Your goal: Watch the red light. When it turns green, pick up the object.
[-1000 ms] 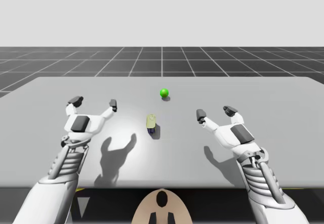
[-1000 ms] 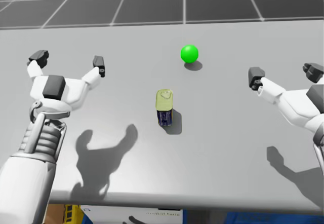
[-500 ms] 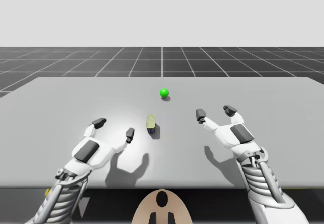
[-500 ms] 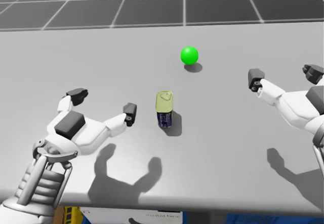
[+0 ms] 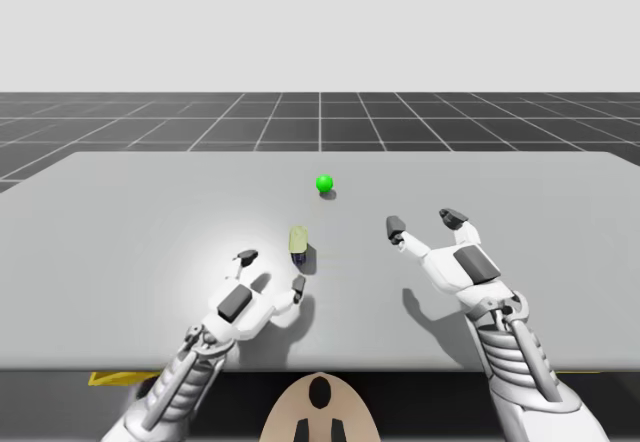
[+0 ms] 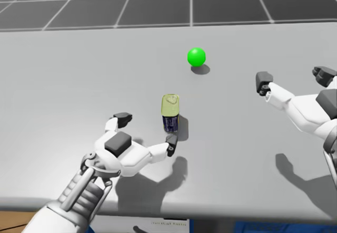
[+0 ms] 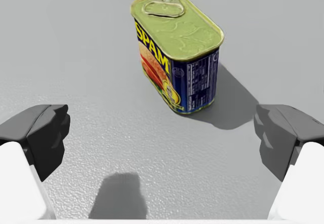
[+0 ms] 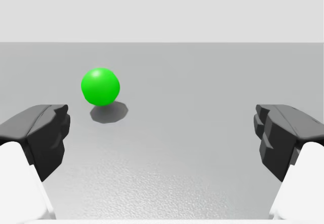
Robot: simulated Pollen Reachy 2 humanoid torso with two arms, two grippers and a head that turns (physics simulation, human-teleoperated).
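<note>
Swung in low, my left gripper (image 6: 146,130) gapes wide just short of the upright blue can (image 6: 170,115), holding nothing.

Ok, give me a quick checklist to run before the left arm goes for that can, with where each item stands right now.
1. Signal: ok, the light is green.
2. Hand ready: ok, the left gripper is open, fingers wide apart.
3. Target pose: ok, the blue can stands on end on the table, pull-tab lid up.
4. Can between the fingers: not ok, it stands ahead of the left gripper and touches neither finger.
5. Other arm out of the way: ok, the right gripper is open, off to the side, facing the light.
</note>
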